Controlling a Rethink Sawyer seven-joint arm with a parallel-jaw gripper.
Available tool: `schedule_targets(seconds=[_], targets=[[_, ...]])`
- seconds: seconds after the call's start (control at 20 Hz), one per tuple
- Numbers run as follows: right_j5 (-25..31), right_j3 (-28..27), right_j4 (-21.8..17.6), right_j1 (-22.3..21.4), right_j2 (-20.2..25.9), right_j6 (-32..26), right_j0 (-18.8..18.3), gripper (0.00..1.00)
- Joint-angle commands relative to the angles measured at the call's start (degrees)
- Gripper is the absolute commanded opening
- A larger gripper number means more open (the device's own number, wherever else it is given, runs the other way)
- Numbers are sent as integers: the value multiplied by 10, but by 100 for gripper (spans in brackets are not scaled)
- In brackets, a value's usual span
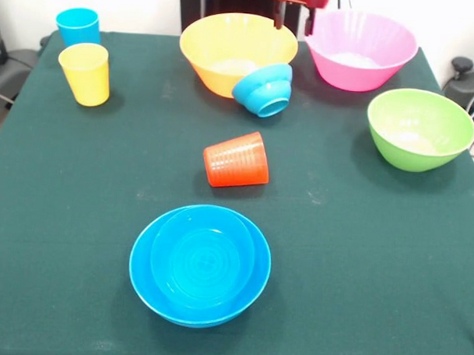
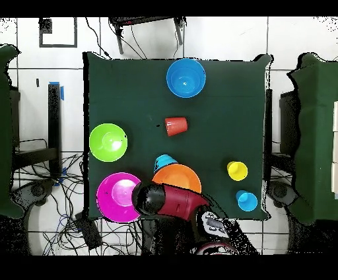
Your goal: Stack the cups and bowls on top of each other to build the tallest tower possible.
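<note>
Red gripper (image 1: pixel 294 25) hangs between yellow-orange plastic bowl (image 1: pixel 226 48) and pink plastic bowl (image 1: pixel 358 49), jaws apart; judged best lowered squarely over one rim.

From the front camera I only get the bottom of my claw (image 1: pixel 293 22): a glossy red block at the top edge, with two thin dark prongs hanging below it, one on each side. They are spread. Behind the claw stands a dark upright column (image 1: pixel 227 6). From overhead, the arm (image 2: pixel 175 200) is a fat rounded shell in deep red. Its end above the claw is capped by a black, rounded joint with a glossy highlight. Back from there, the base (image 2: pixel 214 228) shows black and grey parts with some red trim.
</note>
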Motion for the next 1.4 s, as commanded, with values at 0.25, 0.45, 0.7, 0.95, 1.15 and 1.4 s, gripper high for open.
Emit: schedule_targets(seconds=[0.25, 0.45, 0.7, 0.95, 1.15, 1.4], targets=[[-54, -34, -11, 44, 28, 76, 39, 100], [-35, -34, 0, 28, 18, 88, 66, 100], [-69, -30, 4, 47, 27, 93, 67, 100], [-88, -38, -9, 67, 18, 81, 62, 100], [-103, -49, -14, 88, 20, 71, 51, 100], [-109, -28, -18, 76, 24, 67, 43, 100]])
